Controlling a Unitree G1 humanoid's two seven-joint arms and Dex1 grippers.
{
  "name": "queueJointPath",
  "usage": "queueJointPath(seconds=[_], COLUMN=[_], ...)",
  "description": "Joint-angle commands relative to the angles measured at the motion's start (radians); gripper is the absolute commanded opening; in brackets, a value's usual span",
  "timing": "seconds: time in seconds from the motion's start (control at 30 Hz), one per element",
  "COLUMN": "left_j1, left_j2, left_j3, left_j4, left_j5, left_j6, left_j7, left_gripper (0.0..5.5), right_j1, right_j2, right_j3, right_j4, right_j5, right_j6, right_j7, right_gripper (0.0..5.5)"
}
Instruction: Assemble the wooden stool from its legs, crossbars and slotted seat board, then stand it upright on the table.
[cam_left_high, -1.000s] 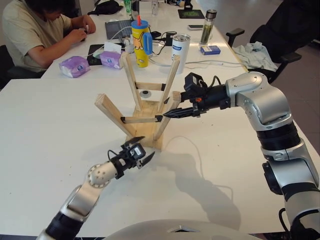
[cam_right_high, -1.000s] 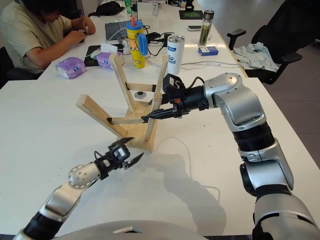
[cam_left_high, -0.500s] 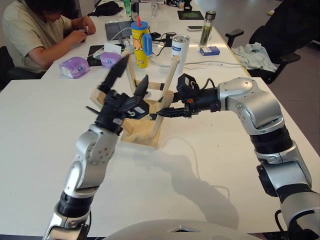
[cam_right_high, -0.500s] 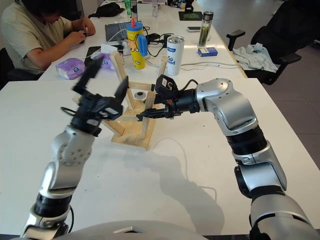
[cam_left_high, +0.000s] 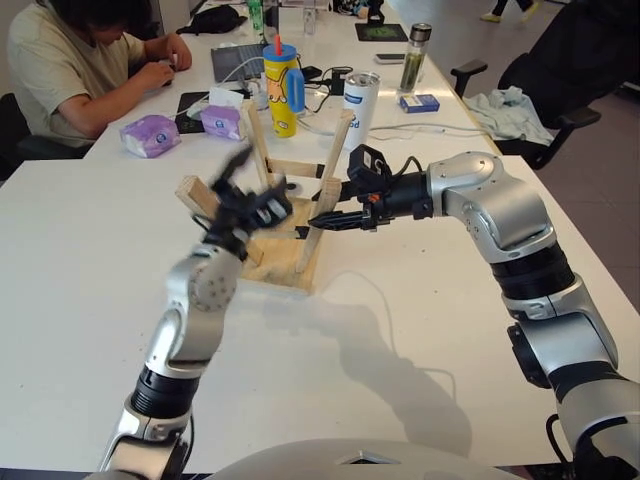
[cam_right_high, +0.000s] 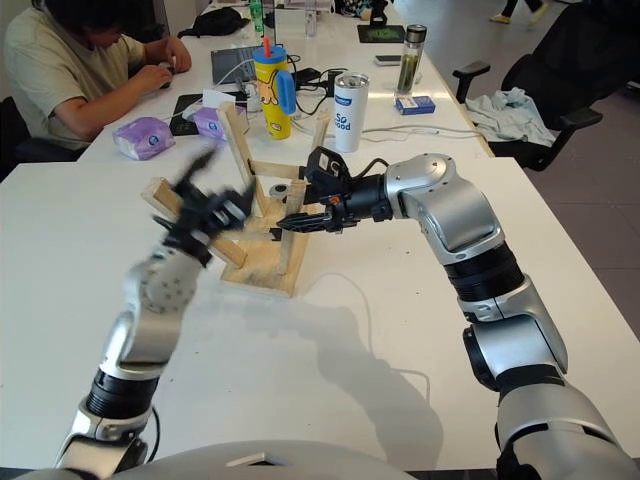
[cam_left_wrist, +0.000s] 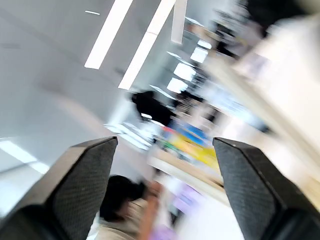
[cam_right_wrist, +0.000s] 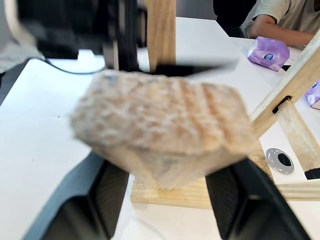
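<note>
Wooden stool (cam_left_high: 296, 169): inverted, seat board (cam_left_high: 278, 272) flat on table (cam_left_high: 80, 260). Right claw (cam_left_high: 320, 220): clamped on one leg (cam_left_high: 310, 255). Left claw (cam_left_wrist: 165, 142): spread open, raised beside stool.

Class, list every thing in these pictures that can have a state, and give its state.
Pale wooden stool, upside down, seat board on the white table, legs up.
Left gripper, jaws open, empty.
Right gripper, at a stool leg.
Yellow plastic tumbler with straw, upright, lidded.
White tumbler, upright.
Dark bottle, upright, capped.
</note>
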Motion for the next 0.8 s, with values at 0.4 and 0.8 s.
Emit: queueJointPath(seconds=[0.4,0.8], left_j1=[0.208,0.309], left_j2=[0.08,-0.047], left_j3=[-0.236,0.122], left_j4=[0.319,0.004], left_j5=[0.003,-0.479], left_j6=[0.086,-0.182], left_j7=[-0.244,-0.066], left_gripper=[3.58,3.58], right_j1=[0.077,0.074], right_j2=[0.026,0.112], right_j3=[0.023,-0.171], right_j4=[0.081,0.104], right_j5=[-0.065,-0.001], right_j6=[-0.116,-0.311], right_j7=[-0.027,-0.107], right_gripper=[2.06,3.2])
